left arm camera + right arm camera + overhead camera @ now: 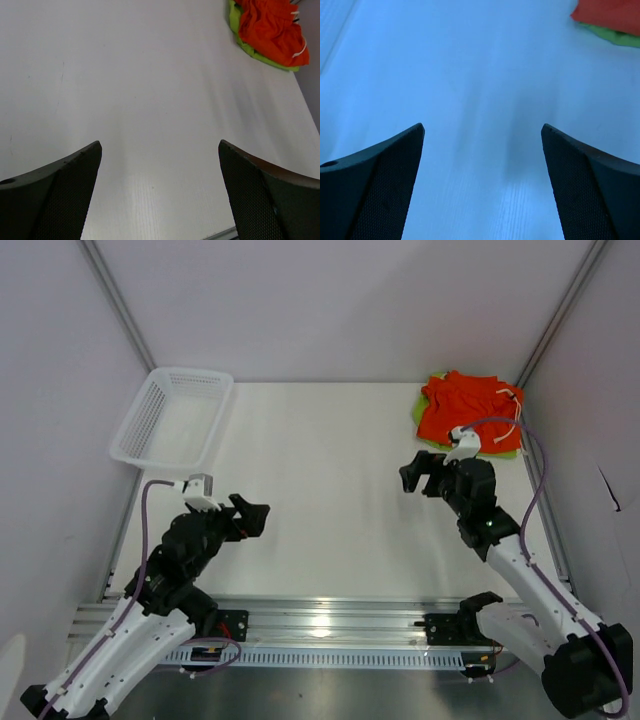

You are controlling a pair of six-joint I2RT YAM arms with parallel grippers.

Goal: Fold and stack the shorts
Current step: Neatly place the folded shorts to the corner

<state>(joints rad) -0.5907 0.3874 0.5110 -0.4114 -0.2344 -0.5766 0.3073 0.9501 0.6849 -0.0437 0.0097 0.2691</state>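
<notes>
The orange shorts lie in the far right corner of the white tabletop, bunched and wrinkled rather than laid flat. The lime green shorts lie directly beneath them, touching. Only a narrow green margin shows, along the left edge and the near edge of the orange fabric. In the left wrist view the orange shorts cover most of the lime green shorts, and a white drawstring loops along the right side of the orange fabric. The right wrist view is blue-tinted and shows a corner of the orange shorts over a strip of the lime green shorts at the upper right.

The left claw is released. Its two fingers are spread wide and hold nothing, with only bare tabletop between them in the left wrist view. It sits over the near left part of the tabletop, well apart from both pairs of shorts.

The right claw is also released, with fingers spread and nothing between them in the right wrist view. It sits near the pile, on its near left side, and does not touch the fabric.

A white mesh basket stands at the far left corner of the tabletop. Its left side overhangs the tabletop edge.
</notes>
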